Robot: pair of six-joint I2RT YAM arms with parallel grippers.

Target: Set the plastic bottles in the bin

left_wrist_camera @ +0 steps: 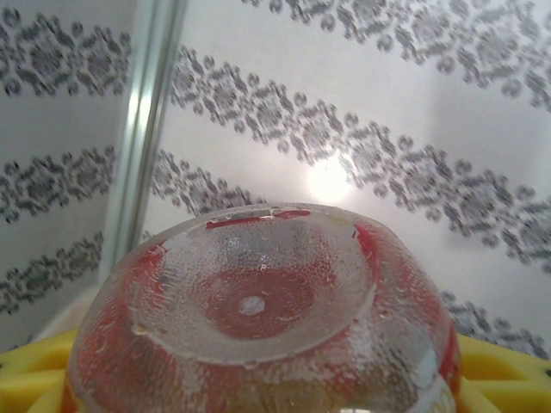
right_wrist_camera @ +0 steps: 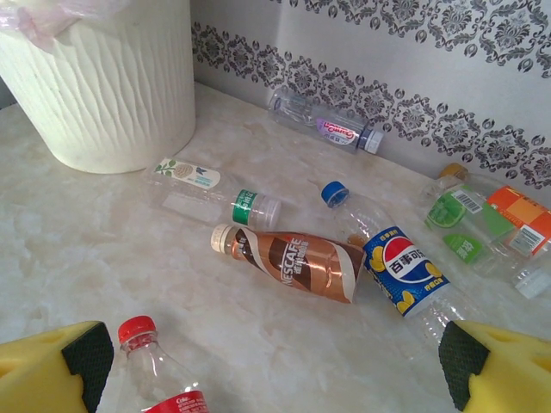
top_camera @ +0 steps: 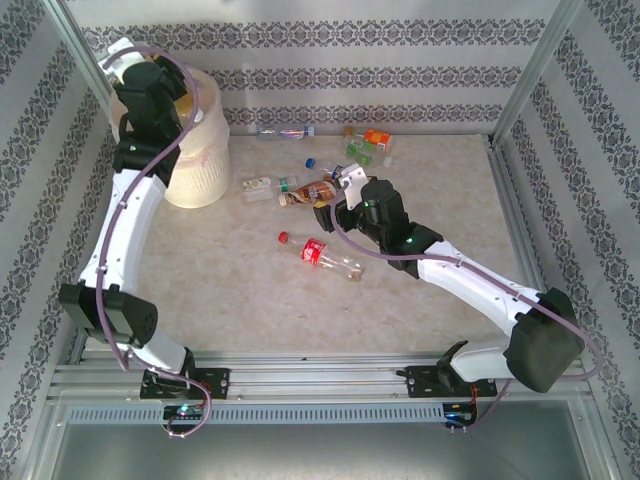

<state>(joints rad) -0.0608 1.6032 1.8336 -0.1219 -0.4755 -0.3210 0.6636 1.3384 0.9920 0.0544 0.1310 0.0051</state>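
Your left jaws, part-closed on a red-labelled bottle, hang by the bin; dropping it looks next, once squarely over the mouth. Your right jaws gape empty above bottles lying on the bench, brown one nearest.

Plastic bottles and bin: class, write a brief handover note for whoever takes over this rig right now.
Left gripper: shut on a red-label bottle, over the bin; not yet released.
Right gripper: open, empty, above the Coke bottle and Nescafe bottle.
Done: unclear; the bin's inside isn't visible.
Left: drop the held bottle, then clear at least seven from the table, including the Pepsi bottle.
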